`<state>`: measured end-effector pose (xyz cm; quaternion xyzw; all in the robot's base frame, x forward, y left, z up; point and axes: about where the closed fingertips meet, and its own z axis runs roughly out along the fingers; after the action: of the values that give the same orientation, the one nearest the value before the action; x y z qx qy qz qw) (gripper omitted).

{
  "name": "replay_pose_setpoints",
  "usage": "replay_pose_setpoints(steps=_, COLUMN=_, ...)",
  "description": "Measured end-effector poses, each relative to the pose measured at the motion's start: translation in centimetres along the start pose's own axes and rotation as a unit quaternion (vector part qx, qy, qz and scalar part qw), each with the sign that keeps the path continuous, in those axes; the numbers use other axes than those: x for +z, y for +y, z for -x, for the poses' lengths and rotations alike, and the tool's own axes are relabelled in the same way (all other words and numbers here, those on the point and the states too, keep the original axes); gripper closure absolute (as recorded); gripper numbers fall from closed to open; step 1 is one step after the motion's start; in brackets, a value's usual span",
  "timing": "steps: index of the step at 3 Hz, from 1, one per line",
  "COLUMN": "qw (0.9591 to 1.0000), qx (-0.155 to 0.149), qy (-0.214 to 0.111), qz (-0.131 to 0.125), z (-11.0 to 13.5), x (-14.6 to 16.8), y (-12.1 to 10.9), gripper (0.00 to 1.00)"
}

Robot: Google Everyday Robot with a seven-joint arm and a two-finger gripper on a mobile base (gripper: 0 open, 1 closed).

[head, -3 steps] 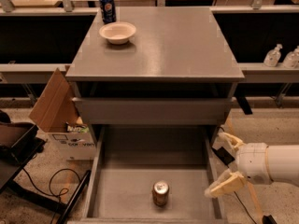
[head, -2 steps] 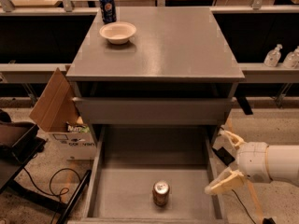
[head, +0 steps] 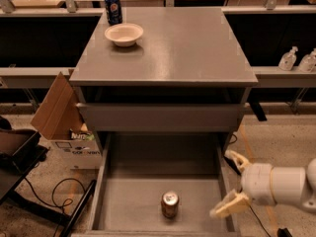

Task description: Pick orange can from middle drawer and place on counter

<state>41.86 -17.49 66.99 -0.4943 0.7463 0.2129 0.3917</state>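
Observation:
The orange can [head: 170, 204] stands upright on the floor of the open middle drawer [head: 128, 201], near its front centre. The counter [head: 177, 48] is the grey cabinet top above. My gripper [head: 230, 183] is at the lower right, over the drawer's right wall, to the right of the can and apart from it. Its two pale fingers are spread wide and hold nothing. One fingertip [head: 234, 156] points back, the other [head: 222, 210] points towards the can.
A white bowl [head: 124, 34] and a dark blue can [head: 113, 8] stand at the counter's back left. The top drawer [head: 160, 116] shows a plain front. A cardboard box [head: 61, 117] stands left of the cabinet. Bottles [head: 289, 59] sit on a shelf at right.

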Motion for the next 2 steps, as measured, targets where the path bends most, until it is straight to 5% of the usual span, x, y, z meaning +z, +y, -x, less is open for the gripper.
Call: replay_pose_setpoints(steps=2, qw=0.9966, qx=0.032, qy=-0.048, qz=0.060, z=-11.6, x=8.8, y=4.6, gripper=0.00)
